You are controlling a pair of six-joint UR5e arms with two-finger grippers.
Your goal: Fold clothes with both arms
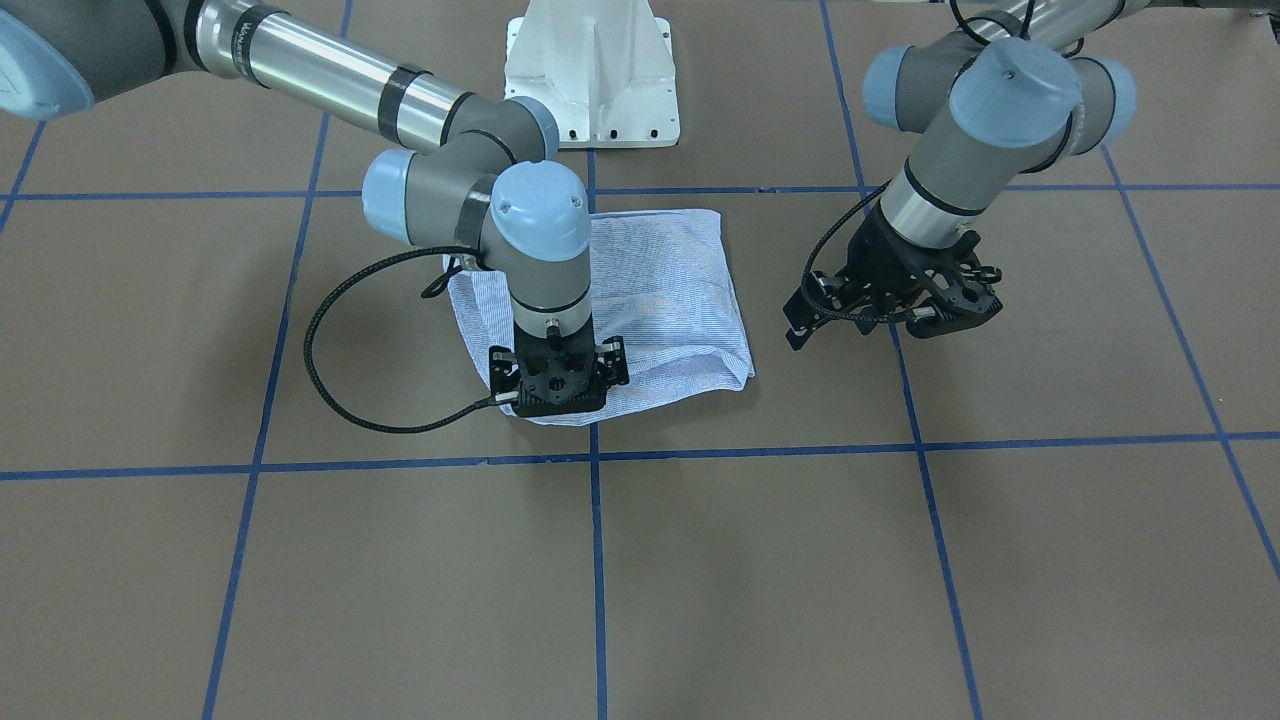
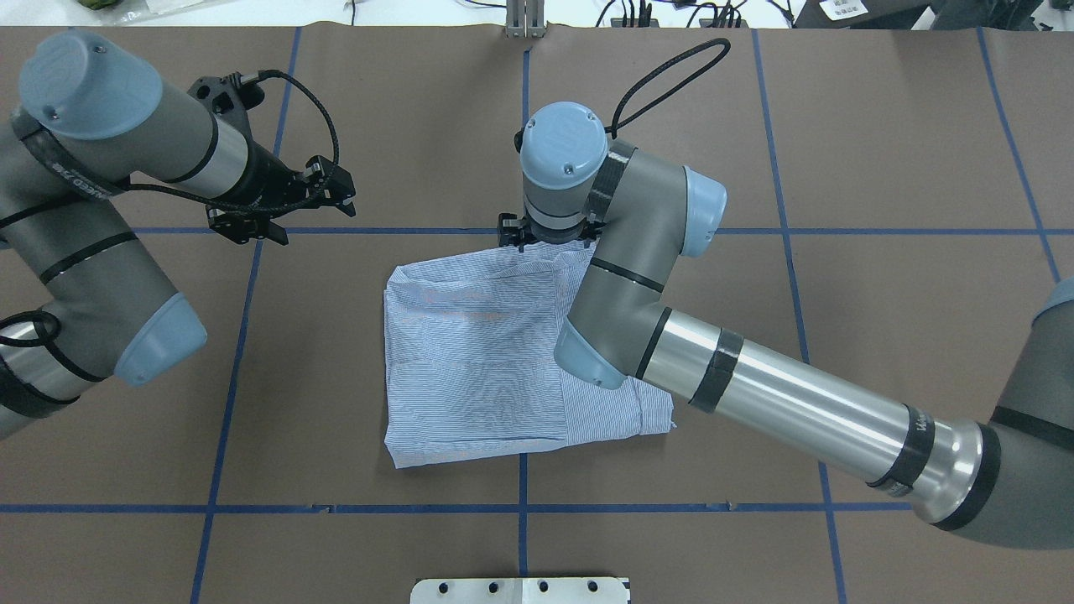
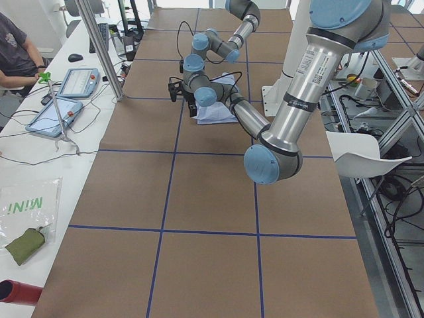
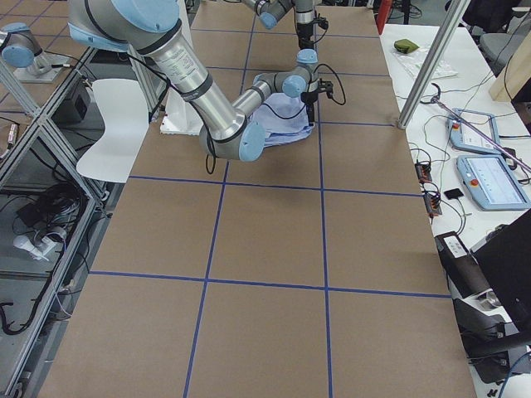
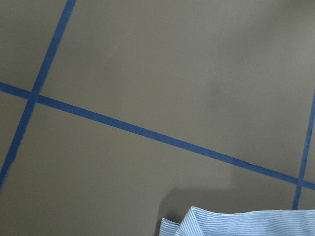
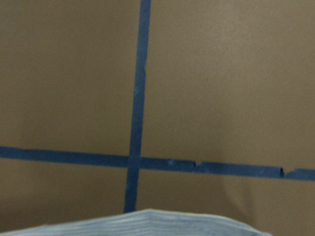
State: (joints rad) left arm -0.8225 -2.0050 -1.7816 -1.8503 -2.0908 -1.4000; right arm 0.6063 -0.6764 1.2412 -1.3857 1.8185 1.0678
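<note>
1. Lying folded on the brown surface [image 1: 760, 560] is the striped shirt [image 1: 680, 300].
2. Right gripper [image 1: 557, 390] points down onto the shirt's edge; it is open and not gripping.
3. Left gripper [image 1: 885, 315] hovers well apart from the shirt, its jaws open.

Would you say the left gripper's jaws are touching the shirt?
No, the left gripper hangs over bare table, its jaws clear of the shirt.
</note>
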